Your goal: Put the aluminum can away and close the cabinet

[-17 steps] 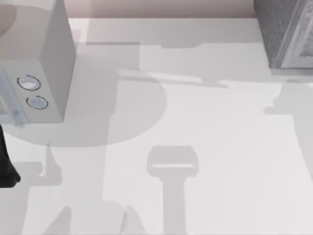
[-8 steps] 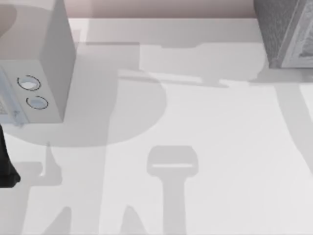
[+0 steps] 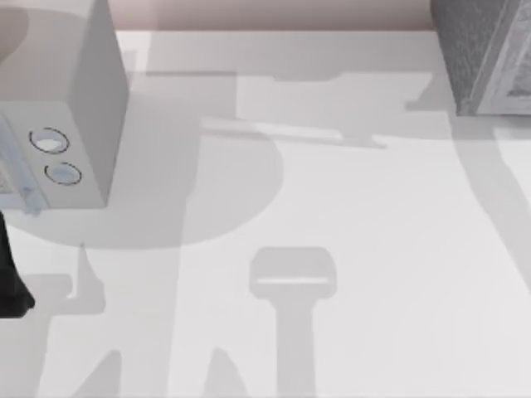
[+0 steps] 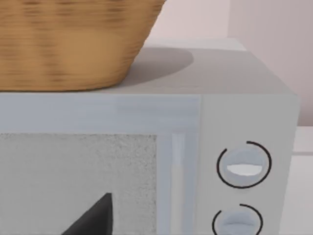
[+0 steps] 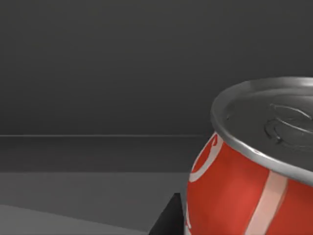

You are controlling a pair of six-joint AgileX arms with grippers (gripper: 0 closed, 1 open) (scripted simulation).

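Note:
The aluminum can, red with white marks and a silver top, is close up in the right wrist view. My right gripper is shut on it, and one dark fingertip lies against its side. Behind the can there is a dark grey inner wall and floor, apparently the inside of the cabinet. In the top view the cabinet is a dark speckled box at the far right corner, with its pale door panel at the edge.
A pale grey box with two round dials stands at the far left and carries a woven basket. My left arm is parked at the left edge, and a dark part of its gripper faces that box.
The shadow on the right side of the table has slid toward the back, up to the cabinet's front corner. The left arm has not moved.

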